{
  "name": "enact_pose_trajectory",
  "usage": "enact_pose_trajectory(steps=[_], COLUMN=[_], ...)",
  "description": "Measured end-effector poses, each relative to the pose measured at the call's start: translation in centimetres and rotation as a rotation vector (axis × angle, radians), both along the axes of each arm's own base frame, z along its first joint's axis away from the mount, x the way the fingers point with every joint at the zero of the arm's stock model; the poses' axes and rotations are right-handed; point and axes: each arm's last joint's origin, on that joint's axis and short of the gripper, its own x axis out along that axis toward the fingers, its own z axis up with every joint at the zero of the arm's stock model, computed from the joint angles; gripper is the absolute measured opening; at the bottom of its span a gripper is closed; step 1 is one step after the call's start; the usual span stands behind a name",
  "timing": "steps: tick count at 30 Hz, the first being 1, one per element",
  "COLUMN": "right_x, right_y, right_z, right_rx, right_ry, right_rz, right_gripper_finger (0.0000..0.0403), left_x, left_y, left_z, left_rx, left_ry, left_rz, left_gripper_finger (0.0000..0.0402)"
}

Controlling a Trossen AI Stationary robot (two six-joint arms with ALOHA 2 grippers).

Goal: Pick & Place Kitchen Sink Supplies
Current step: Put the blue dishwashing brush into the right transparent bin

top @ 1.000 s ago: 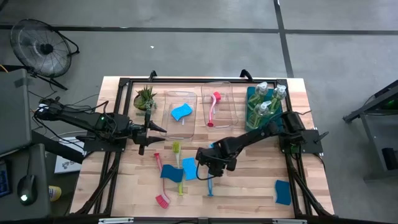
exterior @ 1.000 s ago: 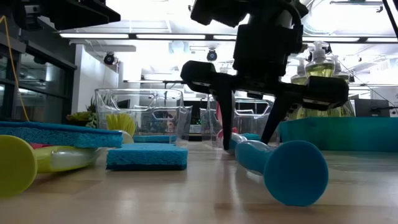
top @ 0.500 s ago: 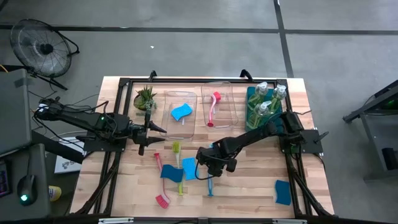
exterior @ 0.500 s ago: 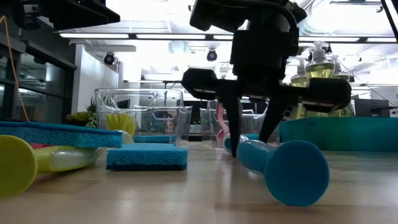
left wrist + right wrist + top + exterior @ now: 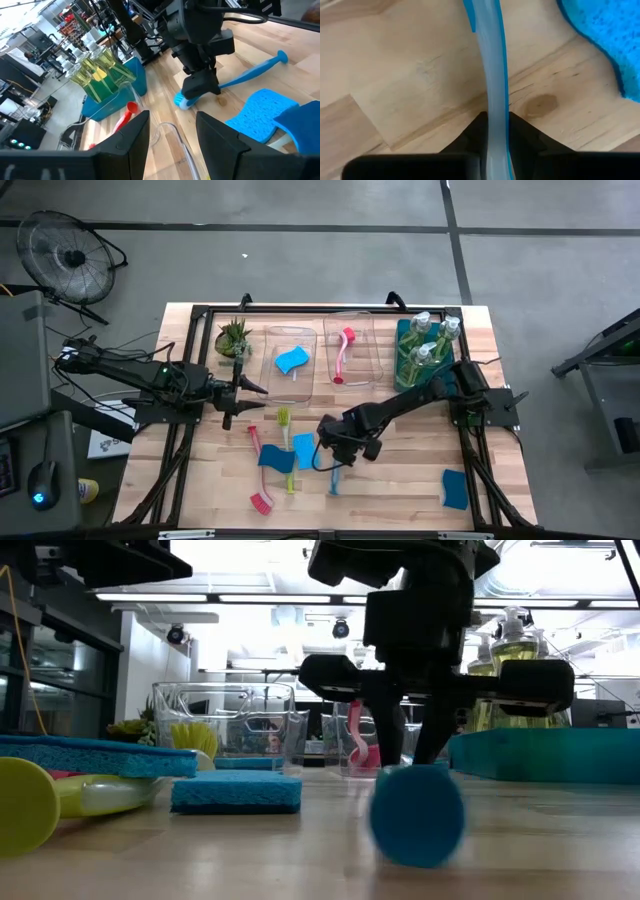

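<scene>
High view: right gripper (image 5: 338, 448) down at mid-table, clamped on the neck of a long-handled teal-blue dish brush (image 5: 335, 473) whose handle trails toward the table's near edge. Just beside it, a blue rectangular sponge (image 5: 304, 450); further left, a yellow-green long-handled brush (image 5: 286, 448), another blue sponge (image 5: 276, 459) lying across it, and a red long-handled brush (image 5: 259, 473). A lone blue sponge (image 5: 455, 488) near the right front corner. At the back, a clear plastic bin (image 5: 289, 363) with a blue sponge inside, a second clear bin (image 5: 350, 350) holding a red brush, and a teal bin (image 5: 405, 352) packed with clear bottles of yellowish-green soap (image 5: 424, 340). Left gripper (image 5: 243, 386) waiting above the table's left side, near a small spiky potted plant (image 5: 233, 336).

Low view: right gripper (image 5: 400, 748) planted upright on the wooden table (image 5: 300, 860), fingers straddling the teal brush, its round handle end (image 5: 417, 815) pointing at the camera.

Left wrist view: left gripper's fingers (image 5: 137, 135) spread apart with nothing between them; beyond, the right gripper pinching the teal brush (image 5: 240, 77) at its head end on the wood.

Right wrist view: teal handle (image 5: 492, 90) squeezed between the two dark fingers (image 5: 475, 132), lying on the wood, a blue sponge (image 5: 605, 35) close by.
</scene>
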Motion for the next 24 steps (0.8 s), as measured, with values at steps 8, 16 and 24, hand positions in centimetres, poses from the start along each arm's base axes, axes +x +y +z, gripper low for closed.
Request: enact_pose_trajectory(steps=[8, 16, 24], right_x=[0.5, 1.9, 2.2], right_y=[0.4, 0.4, -1.4], right_z=[2.7, 7.0, 11.7], right_rx=[0.052, 0.058, 0.000], right_ry=[-0.020, -0.095, -0.085], right_rz=[-0.227, -0.494, -0.800], right_gripper_finger=[0.0044, 0.0049, 0.0045], left_x=[0.0, 0.0, 0.0], left_y=[0.0, 0.0, 0.0], left_z=[0.0, -0.1, -0.1], left_rx=[-0.017, -0.034, -0.048], left_ry=[0.001, 0.010, 0.010], left_rz=[0.004, 0.009, 0.013], left_gripper_finger=[0.0156, 0.0156, 0.0156])
